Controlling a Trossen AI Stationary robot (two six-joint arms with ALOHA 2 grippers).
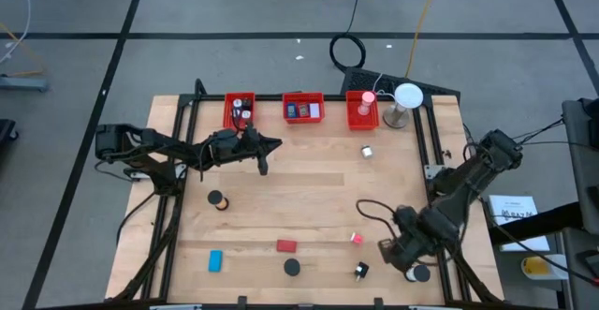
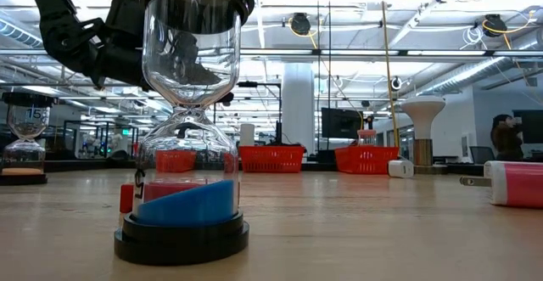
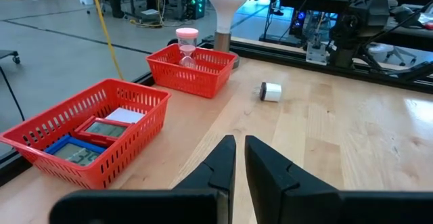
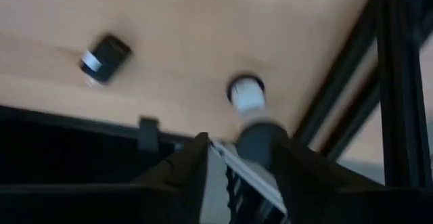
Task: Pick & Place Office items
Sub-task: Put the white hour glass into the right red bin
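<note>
At the table's near right corner, the right gripper (image 1: pixel 410 258): fingers opening, in line with a small dark hourglass-shaped piece with a white end (image 4: pixel 249 94), contact impossible to tell. Just beside it on the bare wood, a black clip with a pale band (image 4: pixel 103 57). Across the table, the left gripper (image 3: pixel 239 143): fingers all but together, gripping nothing, hanging near the left red mesh bin (image 1: pixel 240 110). Scattered on the light wooden tabletop (image 1: pixel 309 188): a black disc (image 1: pixel 216 199), a blue block (image 1: pixel 215 260), a red block (image 1: pixel 286 246), another black disc (image 1: pixel 292 267), a pink bit (image 1: pixel 357 239), and a white cube (image 1: pixel 368 151) toward the far side. Filling the low view, a clear glass hourglass with blue sand (image 2: pixel 184 145).
</note>
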